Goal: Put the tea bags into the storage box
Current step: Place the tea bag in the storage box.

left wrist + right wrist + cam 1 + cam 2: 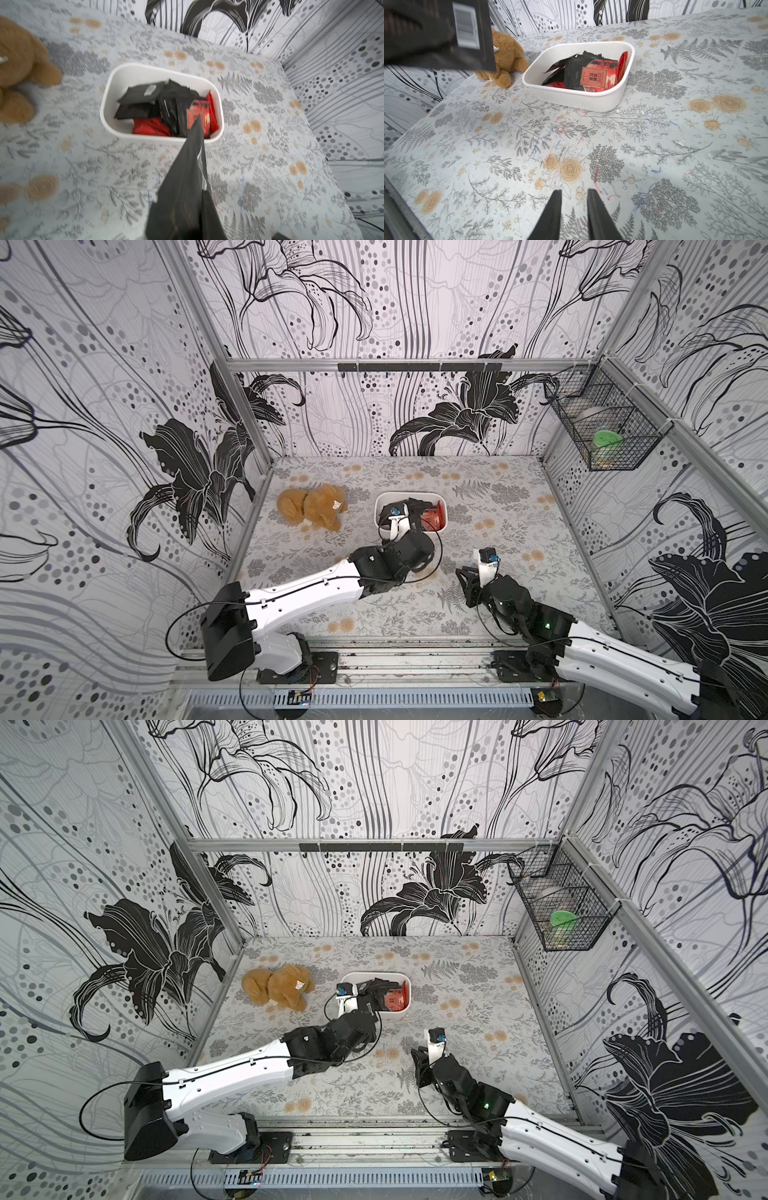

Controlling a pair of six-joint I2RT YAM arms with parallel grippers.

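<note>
Pinching one black tea bag (182, 187) by an edge in the left claw (411, 509), pressed together on it, close by the rim of the white box (145, 68). Inside, a loose heap of black and red tea bags (145, 97). With the right claw (574, 205) slightly spread, empty, above the table (654, 145). Probably feather-light, thin, floppy, slick foil. Best gripped flat across a sealed edge, not the puffy middle. Likely to flutter or snag the rim on release.
</note>
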